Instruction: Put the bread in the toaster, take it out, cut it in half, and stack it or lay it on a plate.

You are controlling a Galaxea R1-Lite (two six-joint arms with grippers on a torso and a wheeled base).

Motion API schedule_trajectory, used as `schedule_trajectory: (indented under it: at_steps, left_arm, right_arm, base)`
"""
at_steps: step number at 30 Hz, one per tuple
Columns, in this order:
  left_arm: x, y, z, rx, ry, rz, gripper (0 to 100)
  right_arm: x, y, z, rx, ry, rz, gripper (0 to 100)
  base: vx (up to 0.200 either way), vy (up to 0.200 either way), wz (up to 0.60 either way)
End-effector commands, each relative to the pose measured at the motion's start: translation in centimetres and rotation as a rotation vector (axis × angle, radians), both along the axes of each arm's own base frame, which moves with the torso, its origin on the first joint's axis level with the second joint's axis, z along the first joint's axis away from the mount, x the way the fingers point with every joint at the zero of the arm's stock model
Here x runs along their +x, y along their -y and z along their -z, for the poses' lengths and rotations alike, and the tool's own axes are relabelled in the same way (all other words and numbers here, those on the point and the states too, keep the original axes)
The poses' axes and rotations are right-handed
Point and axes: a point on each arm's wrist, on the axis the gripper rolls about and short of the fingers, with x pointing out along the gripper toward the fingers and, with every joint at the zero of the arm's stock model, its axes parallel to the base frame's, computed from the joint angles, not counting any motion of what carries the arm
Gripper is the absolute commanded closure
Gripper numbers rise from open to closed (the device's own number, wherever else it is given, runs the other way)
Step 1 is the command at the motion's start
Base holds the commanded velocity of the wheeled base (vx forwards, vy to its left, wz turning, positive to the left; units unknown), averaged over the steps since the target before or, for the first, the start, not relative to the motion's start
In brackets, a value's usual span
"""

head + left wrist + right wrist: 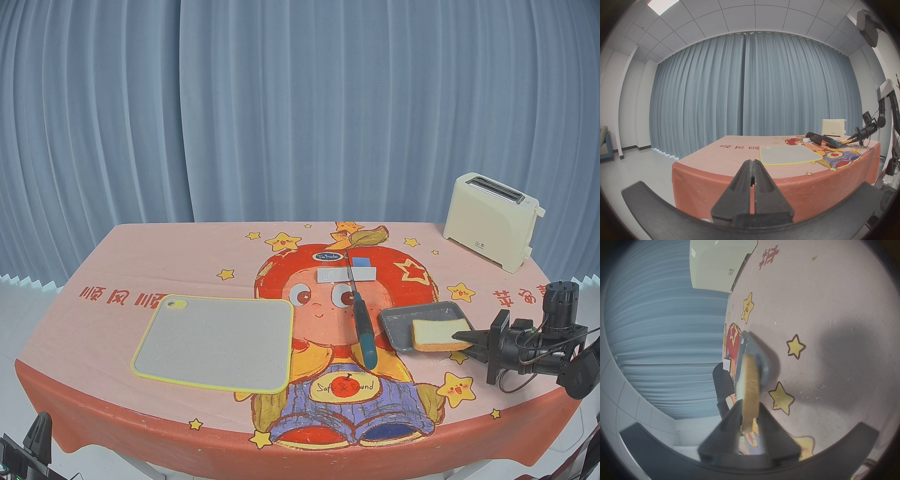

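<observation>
A slice of bread (pixel 432 333) lies on the right end of a grey tray (pixel 400 322) at the table's right front. My right gripper (pixel 465 339) comes in level from the right and is shut on the slice's right edge; the right wrist view has the bread (pixel 750 380) edge-on between the fingers (pixel 732 419) of that gripper (pixel 749 408). The cream toaster (pixel 490 220) stands at the back right corner, slot up. My left gripper (pixel 753 165) hangs shut and empty in front of the table's front edge, a little right of its front left corner.
A grey cutting board (pixel 215 342) with a yellow rim lies at the front left. A knife (pixel 362 319) with a teal handle lies in the middle, its blade across a small white strip (pixel 347 274), just left of the tray. Blue curtains hang behind.
</observation>
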Motion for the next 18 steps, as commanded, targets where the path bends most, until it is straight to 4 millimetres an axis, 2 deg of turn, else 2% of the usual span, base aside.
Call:
schedule_trajectory:
  at_steps: [1,18]
  left_arm:
    - [0.14,0.00,0.48,-0.001,-0.019,-0.001,100]
    - [0.14,0.00,0.48,-0.001,-0.019,-0.001,100]
  right_arm:
    - [0.07,-0.02,-0.09,0.000,0.005,0.003,0]
    - [-0.10,-0.03,-0.30,0.001,0.011,0.005,0]
  base:
    - [0.000,0.000,0.00]
    - [0.000,0.000,0.00]
